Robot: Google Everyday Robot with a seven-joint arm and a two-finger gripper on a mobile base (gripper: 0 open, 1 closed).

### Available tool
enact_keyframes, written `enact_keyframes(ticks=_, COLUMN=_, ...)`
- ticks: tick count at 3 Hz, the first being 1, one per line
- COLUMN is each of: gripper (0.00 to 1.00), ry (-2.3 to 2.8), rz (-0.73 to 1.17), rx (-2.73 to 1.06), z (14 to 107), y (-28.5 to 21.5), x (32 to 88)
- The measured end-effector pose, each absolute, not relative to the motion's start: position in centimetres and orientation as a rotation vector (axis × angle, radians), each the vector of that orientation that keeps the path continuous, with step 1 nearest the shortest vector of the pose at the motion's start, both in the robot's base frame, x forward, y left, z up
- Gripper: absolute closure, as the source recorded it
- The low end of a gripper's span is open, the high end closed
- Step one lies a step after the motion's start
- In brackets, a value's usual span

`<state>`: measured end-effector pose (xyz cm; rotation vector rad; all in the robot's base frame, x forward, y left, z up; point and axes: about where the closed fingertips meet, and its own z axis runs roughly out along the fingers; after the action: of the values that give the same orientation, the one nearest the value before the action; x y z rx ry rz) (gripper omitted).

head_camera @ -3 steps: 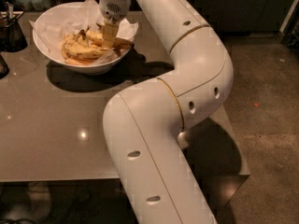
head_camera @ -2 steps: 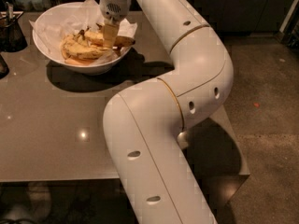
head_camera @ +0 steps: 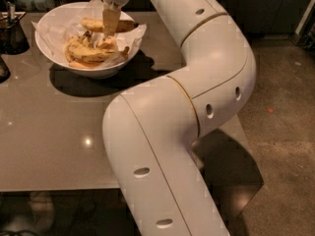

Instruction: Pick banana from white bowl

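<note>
The white bowl (head_camera: 51, 50) stands at the back left of the grey table, lined with crinkled white paper. Shorter curved yellow bananas (head_camera: 86, 53) lie in it. My gripper (head_camera: 109, 29) reaches down from above over the right half of the bowl. It is shut on the banana (head_camera: 92, 24), a long, nearly straight one with brown patches and a dark right end. The banana hangs level across the fingers (head_camera: 111, 17), a little above the other fruit. The fingers hide its middle.
A dark wire holder (head_camera: 12, 33) stands at the table's left edge beside the bowl. My white arm (head_camera: 197, 82) bends across the right side of the table (head_camera: 59, 132). Bare brown floor (head_camera: 285, 132) lies to the right.
My gripper has risen from low among the fruit, and the long banana has come up with it, now above the pile.
</note>
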<state>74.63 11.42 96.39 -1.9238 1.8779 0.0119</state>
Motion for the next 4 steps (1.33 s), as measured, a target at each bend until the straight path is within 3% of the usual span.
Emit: enact_keyframes(ticks=4, gripper=1.0, ry=1.821, rz=-0.127, rx=-1.904, z=102.1, y=9.2, x=68.9)
